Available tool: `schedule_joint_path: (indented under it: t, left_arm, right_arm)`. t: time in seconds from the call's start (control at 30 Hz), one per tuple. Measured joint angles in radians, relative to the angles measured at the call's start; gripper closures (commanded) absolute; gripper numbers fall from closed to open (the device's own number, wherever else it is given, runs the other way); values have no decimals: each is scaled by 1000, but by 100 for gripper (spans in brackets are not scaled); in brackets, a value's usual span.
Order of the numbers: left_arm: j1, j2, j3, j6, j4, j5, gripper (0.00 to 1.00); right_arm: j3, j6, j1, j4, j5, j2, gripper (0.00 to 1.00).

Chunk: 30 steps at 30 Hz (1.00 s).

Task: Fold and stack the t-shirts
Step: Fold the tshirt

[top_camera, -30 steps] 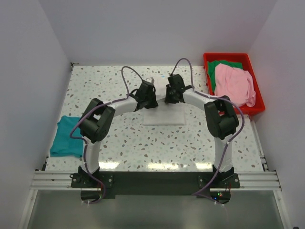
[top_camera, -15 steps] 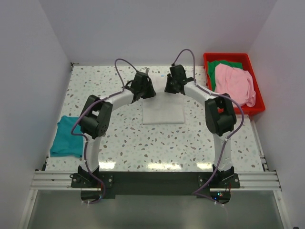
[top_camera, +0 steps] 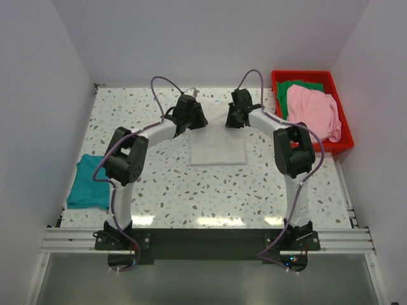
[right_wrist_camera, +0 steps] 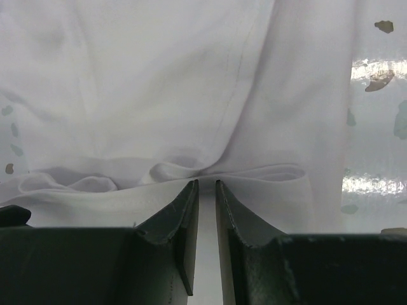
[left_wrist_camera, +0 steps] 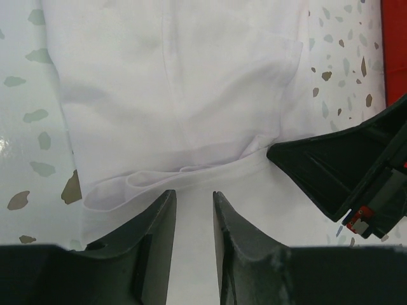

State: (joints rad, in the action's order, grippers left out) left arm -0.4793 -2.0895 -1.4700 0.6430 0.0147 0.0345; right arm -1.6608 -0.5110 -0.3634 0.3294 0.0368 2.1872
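Observation:
The off-white t-shirt (top_camera: 219,149) lies folded into a rectangle at the table's centre; it also fills the left wrist view (left_wrist_camera: 178,95) and the right wrist view (right_wrist_camera: 159,82). My left gripper (top_camera: 192,121) is over the left part of its middle, jaws a little apart over the cloth (left_wrist_camera: 194,194), with a folded edge just beyond the tips. My right gripper (top_camera: 236,119) is over the right part of the middle, jaws nearly closed (right_wrist_camera: 206,183), and the cloth puckers at the tips. The teal t-shirt (top_camera: 89,181) lies folded at the left edge. The pink t-shirt (top_camera: 311,111) and the green t-shirt (top_camera: 296,86) lie in the bin.
A red plastic bin (top_camera: 302,74) stands at the back right corner; its edge shows in the left wrist view (left_wrist_camera: 394,51). White walls close in the table on three sides. The right gripper's body (left_wrist_camera: 343,171) shows close beside the left one.
Both grippers moved away from me toward the far edge of the off-white t-shirt, and more of the shirt now shows in front of them. Between the last two frames they barely moved.

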Motion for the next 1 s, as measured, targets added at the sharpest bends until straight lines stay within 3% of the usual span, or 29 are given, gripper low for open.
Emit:
schedule_joint_path:
  t: [0.23, 0.43, 0.73, 1.0]
  left_arm:
    - [0, -8, -1, -1, -23, 14, 78]
    - [-1, -63, -16, -2, -35, 22, 79]
    - [-1, -109, -17, 0, -35, 16, 80]
    - [-4, -95, 34, 50, -84, -13, 81]
  right_arm:
    - [58, -1, 0, 6, 3, -78, 78]
    - [62, -8, -14, -60, -64, -111, 78]
    - [31, -53, -48, -125, -164, 8, 81]
    - [199, -161, 4, -315, -257, -3, 82]
